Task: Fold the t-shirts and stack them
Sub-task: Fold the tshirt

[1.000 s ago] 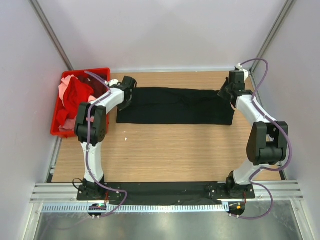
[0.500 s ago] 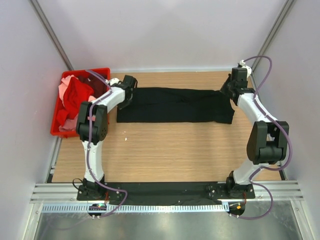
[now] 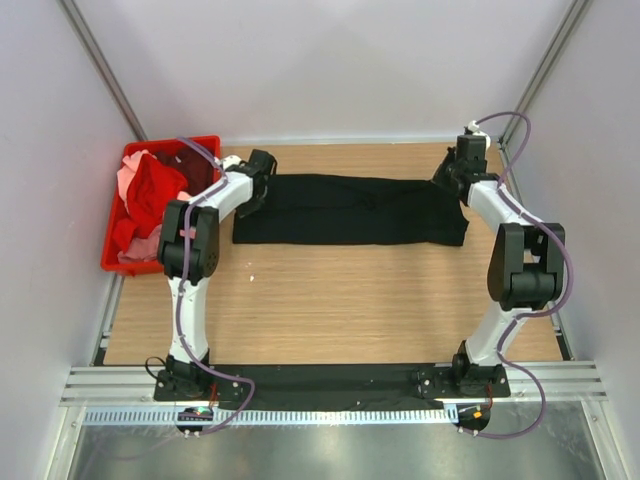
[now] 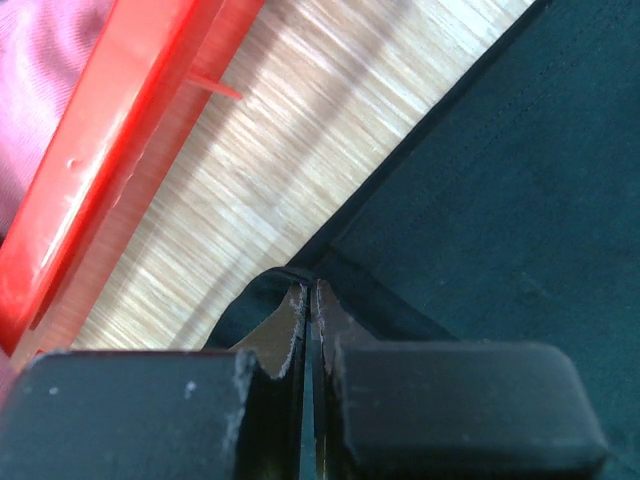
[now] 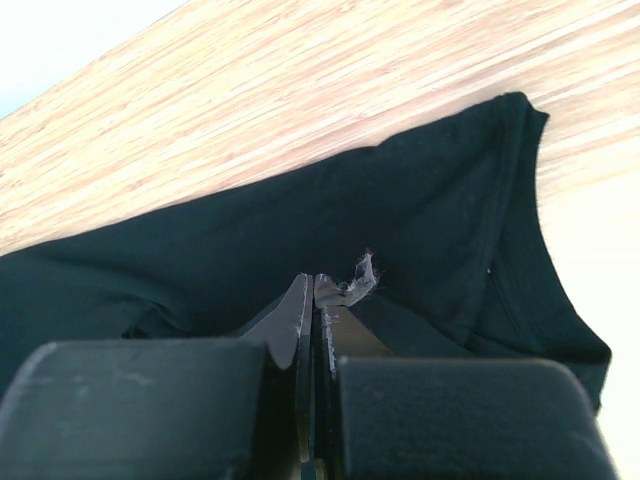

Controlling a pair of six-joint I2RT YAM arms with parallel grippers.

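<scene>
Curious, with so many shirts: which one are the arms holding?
The black t-shirt, stretched across the table, left gripper and right gripper shut on its ends; the red and pink shirts sit in the crate.

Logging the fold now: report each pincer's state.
Left pincer: closed on the black shirt, at its edge.
Right pincer: closed on the black shirt.

1 black t-shirt (image 3: 350, 210), 1 crate (image 3: 112, 250), 2 arms (image 3: 186, 250) (image 3: 525, 265)

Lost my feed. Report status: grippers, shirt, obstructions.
Left gripper: jaws shut on black t-shirt, left end. Right gripper: jaws shut on right end. Red crate at left, apart from cloth.
</scene>
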